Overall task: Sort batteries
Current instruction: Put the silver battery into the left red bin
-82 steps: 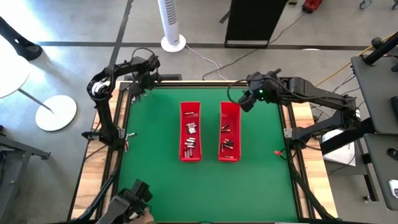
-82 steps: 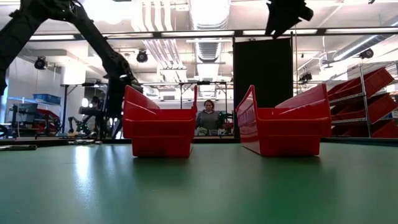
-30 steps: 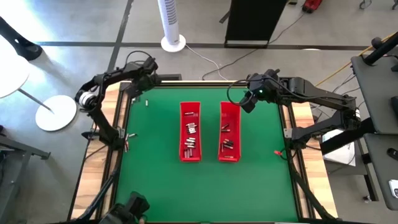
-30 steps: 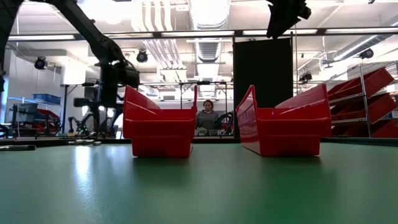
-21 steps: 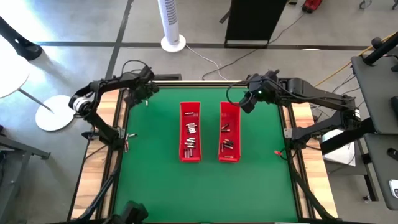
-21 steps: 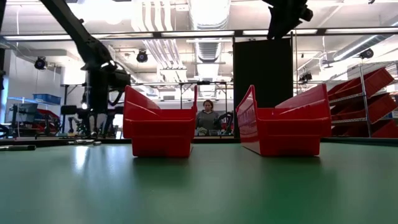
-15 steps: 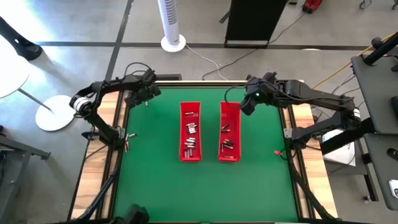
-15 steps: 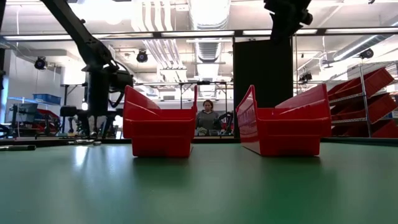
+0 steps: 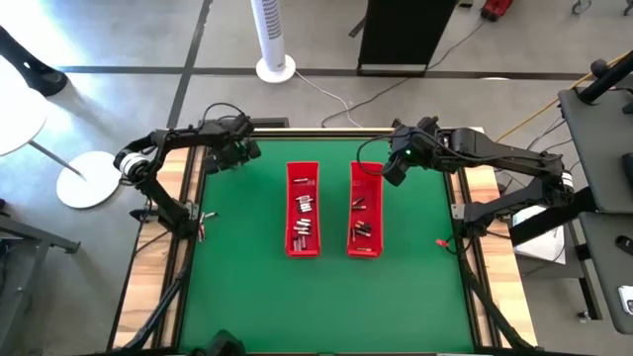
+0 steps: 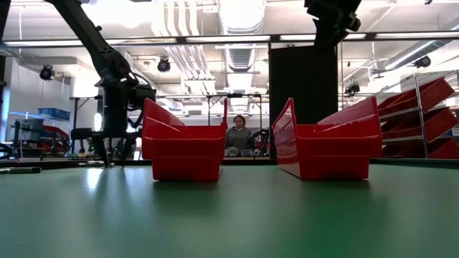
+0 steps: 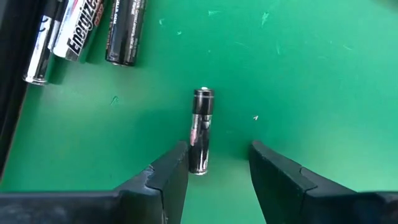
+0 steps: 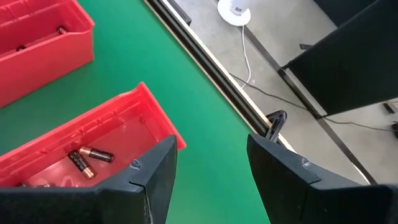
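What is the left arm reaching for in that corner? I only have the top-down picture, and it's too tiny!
Observer: A lone battery on the green mat. Its near end sits between the open fingers of the left gripper.
Operator: Are there more out there?
Observer: Yes, three other batteries lie side by side nearby.
Operator: Is the right arm holding anything?
Observer: No. The right gripper is open and empty, above the end of a red tray.

Bright, even light; soft shadows.
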